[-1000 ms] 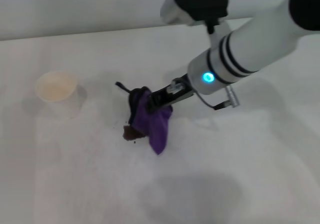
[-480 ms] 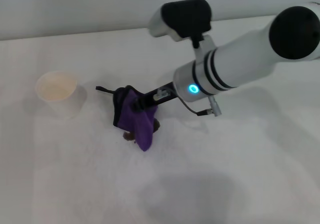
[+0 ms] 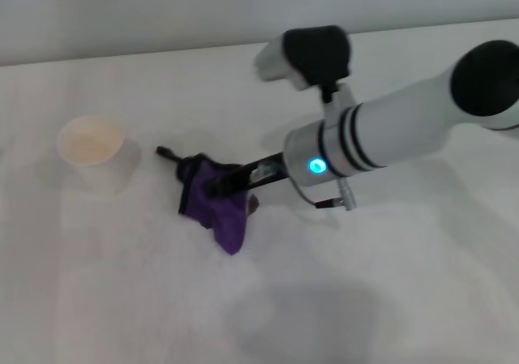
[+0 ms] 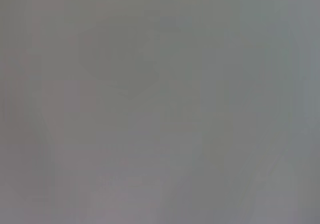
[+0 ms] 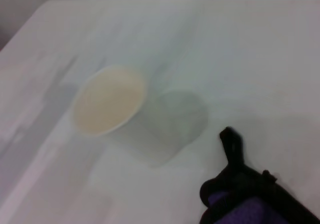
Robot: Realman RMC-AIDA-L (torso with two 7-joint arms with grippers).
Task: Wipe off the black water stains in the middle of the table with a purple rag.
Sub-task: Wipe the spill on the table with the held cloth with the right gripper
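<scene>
In the head view my right gripper (image 3: 217,184) is shut on the purple rag (image 3: 219,208) and presses it onto the white table (image 3: 122,283). The rag's black loop tab (image 3: 169,155) sticks out toward the cup. A small sliver of the black water stains (image 3: 253,207) shows at the rag's right edge; the rest is hidden under the cloth. The right wrist view shows the rag's dark trim (image 5: 235,181) and a bit of purple (image 5: 240,209). My left gripper is out of view; the left wrist view is blank grey.
A white paper cup (image 3: 92,147) stands on the table left of the rag, also in the right wrist view (image 5: 112,107). The table's far edge (image 3: 162,53) meets a grey wall behind.
My right gripper has dragged the rag leftward across the stain. The stain, visible at the rag's lower left a second ago, is now almost fully covered.
</scene>
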